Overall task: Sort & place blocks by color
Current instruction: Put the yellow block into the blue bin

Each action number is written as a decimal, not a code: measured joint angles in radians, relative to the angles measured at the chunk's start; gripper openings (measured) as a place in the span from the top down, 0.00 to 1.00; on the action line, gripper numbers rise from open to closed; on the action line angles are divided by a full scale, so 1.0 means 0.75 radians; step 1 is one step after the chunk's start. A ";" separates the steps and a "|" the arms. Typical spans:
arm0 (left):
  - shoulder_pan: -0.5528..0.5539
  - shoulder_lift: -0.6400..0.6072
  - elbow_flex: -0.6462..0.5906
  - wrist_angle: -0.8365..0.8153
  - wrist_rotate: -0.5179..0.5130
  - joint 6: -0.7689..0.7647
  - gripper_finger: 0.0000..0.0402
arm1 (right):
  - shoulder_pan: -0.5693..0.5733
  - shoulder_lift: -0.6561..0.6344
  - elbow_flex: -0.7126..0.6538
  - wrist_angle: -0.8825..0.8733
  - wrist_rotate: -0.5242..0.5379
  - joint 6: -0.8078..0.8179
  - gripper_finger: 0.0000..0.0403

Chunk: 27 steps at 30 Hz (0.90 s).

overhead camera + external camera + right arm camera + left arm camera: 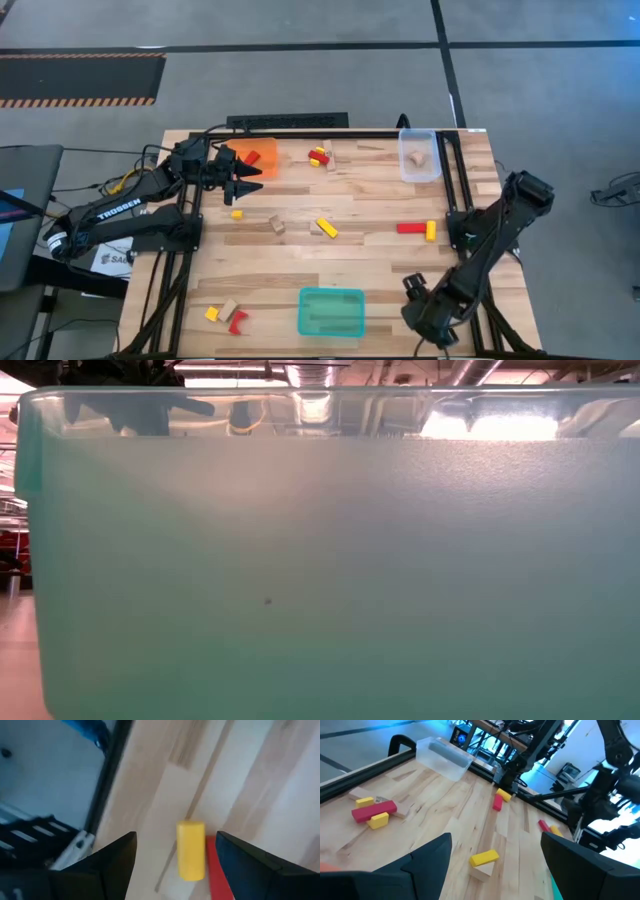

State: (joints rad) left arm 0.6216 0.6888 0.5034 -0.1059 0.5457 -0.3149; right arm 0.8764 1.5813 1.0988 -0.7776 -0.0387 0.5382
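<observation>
High view shows one red block point(251, 158) in my orange tray point(262, 154), a wood one point(416, 157) in the clear tray point(420, 172); most blocks lie loose. My left gripper point(243, 174) and right gripper point(175, 865) both gape, empty.

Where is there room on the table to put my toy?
The widest bare wood lies mid-table, between the yellow block and the teal tray. It's crowded near the orange tray, where the left gripper hovers open.

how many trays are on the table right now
3. The orange tray sits at the far left under the left gripper, the clear tray at the far right, and the teal tray at the near edge, centre. None looks hidden.
</observation>
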 joint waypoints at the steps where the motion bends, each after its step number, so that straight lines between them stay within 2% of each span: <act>1: 0.000 0.000 0.000 0.000 0.000 0.000 0.27 | 0.009 0.011 -0.007 0.001 0.002 0.000 0.27; 9: 0.001 0.000 0.000 -0.004 -0.012 -0.011 0.27 | 0.028 0.178 -0.012 -0.016 0.026 0.004 0.27; 18: 0.001 0.000 0.000 -0.002 -0.052 -0.035 0.27 | 0.082 0.297 -0.006 0.060 0.080 0.078 0.35; 23: 0.001 0.000 0.000 0.000 -0.074 -0.039 0.27 | 0.116 0.360 -0.009 0.141 0.149 0.113 0.41; 27: 0.001 0.001 0.000 0.005 -0.074 -0.050 0.27 | 0.129 0.414 -0.002 0.151 0.151 0.114 0.50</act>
State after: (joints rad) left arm 0.6220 0.6891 0.5035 -0.1024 0.4900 -0.3523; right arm 0.9729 1.8921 1.0969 -0.6641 0.0747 0.6235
